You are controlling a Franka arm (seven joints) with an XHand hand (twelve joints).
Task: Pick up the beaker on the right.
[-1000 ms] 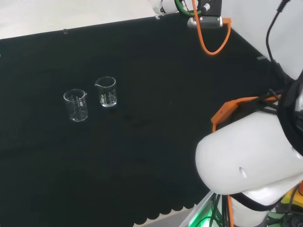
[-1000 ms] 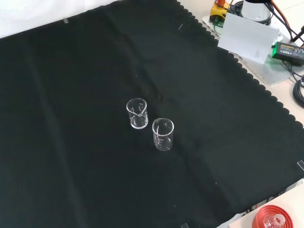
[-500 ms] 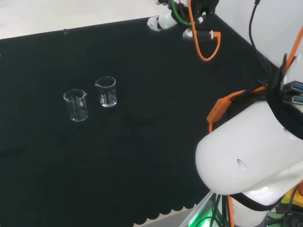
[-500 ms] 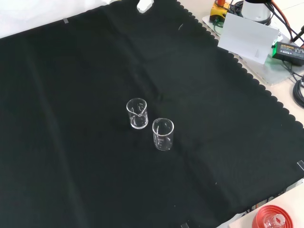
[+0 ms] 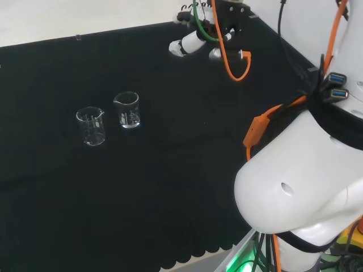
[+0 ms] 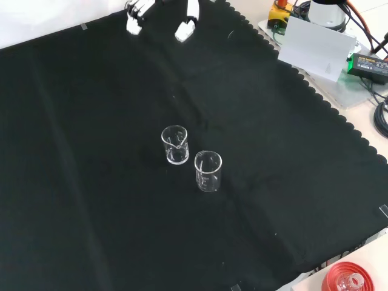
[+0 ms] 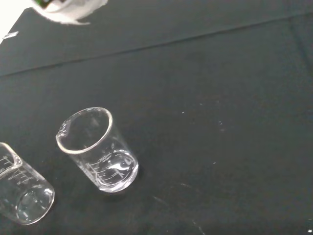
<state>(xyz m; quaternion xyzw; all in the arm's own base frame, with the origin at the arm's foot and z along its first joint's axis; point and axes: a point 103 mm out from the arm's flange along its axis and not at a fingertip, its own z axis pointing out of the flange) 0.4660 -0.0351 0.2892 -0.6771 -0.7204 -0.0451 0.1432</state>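
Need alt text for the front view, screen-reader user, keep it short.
Two clear glass beakers, one with a little clear liquid in the bottom, stand upright and close together near the middle of a black cloth, one up and to the left of the other. The robot hand enters at the top edge, fingers relaxed and holding nothing, well away from both beakers.

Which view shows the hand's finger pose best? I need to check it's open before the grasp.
The front view: the hand enters at the top, fingers bent and apart from the thumb. In the head view cables partly cover it. The wrist view gives a blurred white part.
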